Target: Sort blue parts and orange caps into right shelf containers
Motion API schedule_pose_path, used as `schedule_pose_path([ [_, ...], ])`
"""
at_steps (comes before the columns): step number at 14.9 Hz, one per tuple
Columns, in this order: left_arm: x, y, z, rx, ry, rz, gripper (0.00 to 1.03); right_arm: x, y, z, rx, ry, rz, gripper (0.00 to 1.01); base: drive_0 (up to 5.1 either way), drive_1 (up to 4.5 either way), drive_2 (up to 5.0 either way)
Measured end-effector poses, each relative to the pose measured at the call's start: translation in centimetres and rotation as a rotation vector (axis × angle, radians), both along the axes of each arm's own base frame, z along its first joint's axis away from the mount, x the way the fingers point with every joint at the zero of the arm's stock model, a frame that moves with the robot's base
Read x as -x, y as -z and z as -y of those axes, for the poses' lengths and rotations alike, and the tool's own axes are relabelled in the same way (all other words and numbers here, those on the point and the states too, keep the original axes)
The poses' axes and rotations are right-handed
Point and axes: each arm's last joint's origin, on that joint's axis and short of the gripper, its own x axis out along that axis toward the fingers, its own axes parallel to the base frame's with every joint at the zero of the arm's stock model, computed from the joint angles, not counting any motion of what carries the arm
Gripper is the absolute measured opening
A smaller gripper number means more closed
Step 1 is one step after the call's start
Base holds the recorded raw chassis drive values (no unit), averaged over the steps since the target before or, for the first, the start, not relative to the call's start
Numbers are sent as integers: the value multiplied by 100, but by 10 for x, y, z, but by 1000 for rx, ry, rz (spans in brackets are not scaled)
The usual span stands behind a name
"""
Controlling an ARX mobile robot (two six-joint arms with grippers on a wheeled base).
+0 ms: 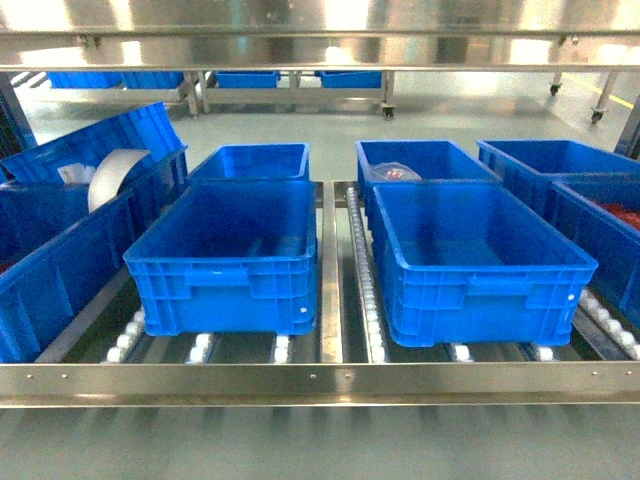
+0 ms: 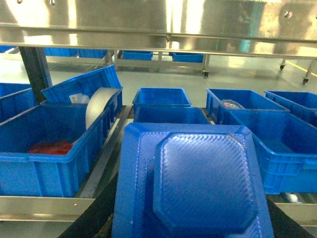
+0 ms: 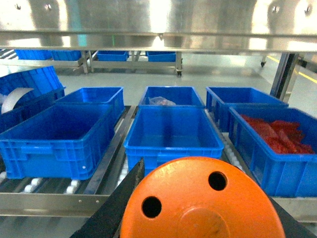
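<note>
In the left wrist view a flat blue part (image 2: 198,183) with a raised octagonal centre fills the foreground. My left gripper (image 2: 190,224) is shut on it, its dark fingers (image 2: 94,220) showing at both edges. My right gripper (image 3: 203,220) is shut on an orange cap (image 3: 198,198), a round disc with two holes. Both are held in front of the shelf's metal front rail. The right shelf containers are open blue crates, one in front (image 1: 480,290) and one behind (image 1: 425,155). Neither gripper shows in the head view.
Two more blue crates (image 1: 230,275) stand in the left lane on rollers. A tilted crate at far left holds a white roll (image 1: 115,175). At far right a crate (image 3: 277,163) holds red pieces. A steel shelf (image 1: 320,30) runs overhead, and the back right crate holds a bagged item (image 1: 395,173).
</note>
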Motion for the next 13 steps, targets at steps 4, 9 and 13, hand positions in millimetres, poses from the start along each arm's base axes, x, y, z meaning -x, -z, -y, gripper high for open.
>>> schedule_pose_path([
  [4,0,0,0,0,0,0,43,0,0,0,0,0,0,44,0,0,0],
  [9,0,0,0,-3,0,0,43,0,0,0,1,0,0,44,0,0,0],
  [13,0,0,0,-7,1,-1,43,0,0,0,0,0,0,44,0,0,0],
])
